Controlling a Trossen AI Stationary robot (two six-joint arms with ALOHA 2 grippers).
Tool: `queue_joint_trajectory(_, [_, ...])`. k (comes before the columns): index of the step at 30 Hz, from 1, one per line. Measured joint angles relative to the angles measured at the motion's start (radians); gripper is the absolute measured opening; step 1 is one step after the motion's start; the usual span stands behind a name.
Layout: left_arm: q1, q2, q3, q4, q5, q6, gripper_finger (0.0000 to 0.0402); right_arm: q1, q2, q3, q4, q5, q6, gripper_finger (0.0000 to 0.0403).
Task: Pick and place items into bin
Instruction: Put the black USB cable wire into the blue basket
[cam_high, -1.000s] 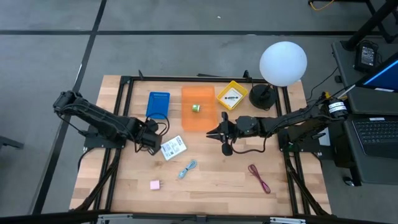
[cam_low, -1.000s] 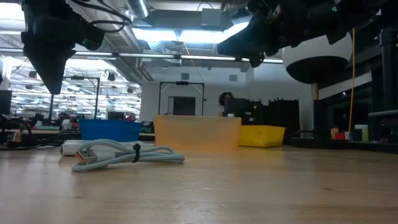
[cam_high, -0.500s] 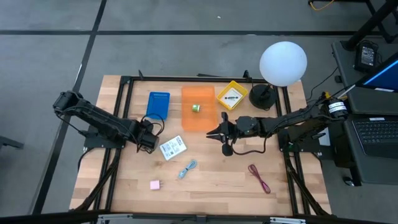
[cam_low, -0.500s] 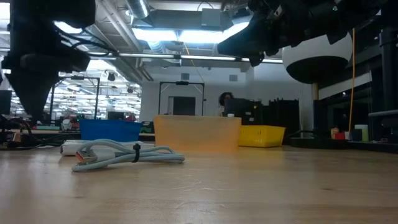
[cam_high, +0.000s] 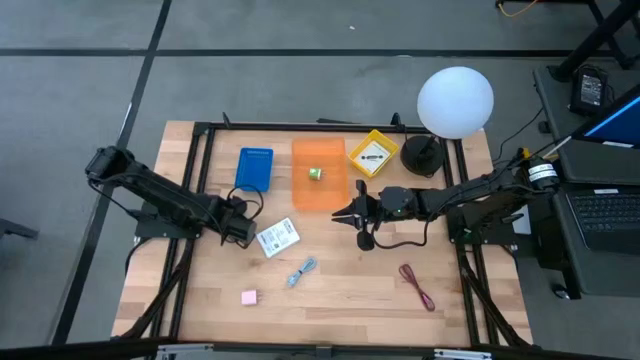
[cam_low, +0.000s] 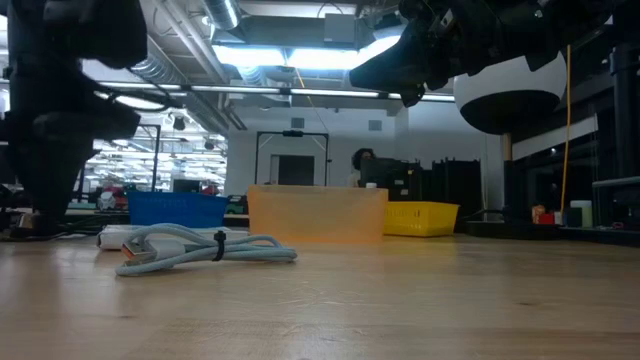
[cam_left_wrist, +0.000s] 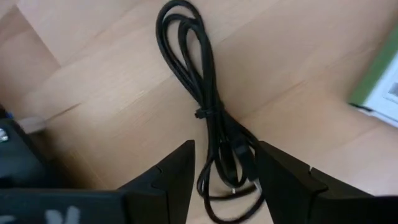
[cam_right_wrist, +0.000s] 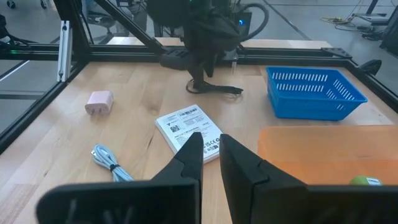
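Note:
A black cord (cam_left_wrist: 205, 93) lies coiled on the wooden table at the left, below the blue bin (cam_high: 254, 168). My left gripper (cam_left_wrist: 225, 149) is low over it and open, one finger on either side of the cord's near loops. In the right wrist view it stands over the black cord (cam_right_wrist: 217, 88). A white packet (cam_high: 278, 236), a light-blue cord (cam_high: 302, 270), a pink cube (cam_high: 248, 297) and a dark-red cord (cam_high: 417, 285) lie loose. A greenish cube (cam_high: 315, 173) sits in the orange bin (cam_high: 320, 190). My right gripper (cam_high: 340, 213) hangs shut and holds nothing, just in front of the orange bin.
A yellow bin (cam_high: 373, 153) with a white packet in it stands at the back. To its right is the white globe lamp (cam_high: 455, 100) on a black base. Black frame rails run along the table's left and right edges. Bare wood lies along the near edge.
My left gripper has come down toward the table and shifted a little toward its left edge, over the black cord. The loose things have stayed where they were.

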Motion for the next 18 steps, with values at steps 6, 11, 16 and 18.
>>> queue_joint_trajectory(6, [0.0, -0.001, -0.084, 0.16, 0.01, 0.027, 0.0153, 0.0, 0.0, 0.0, 0.0, 0.0, 0.0, 0.0035])
queue_joint_trajectory(11, [0.0, -0.005, -0.128, 0.212, 0.011, 0.031, 0.0138, 0.0, 0.0, 0.0, 0.0, 0.0, -0.004, 0.0035])
queue_joint_trajectory(16, [0.0, -0.006, -0.139, 0.208, 0.023, 0.067, 0.0099, 0.0, 0.0, 0.0, 0.002, 0.0, -0.005, 0.0035])
queue_joint_trajectory(18, [-0.001, -0.01, -0.141, 0.209, 0.025, 0.084, 0.0077, 0.0, 0.0, 0.0, 0.004, 0.0, -0.018, 0.0035])
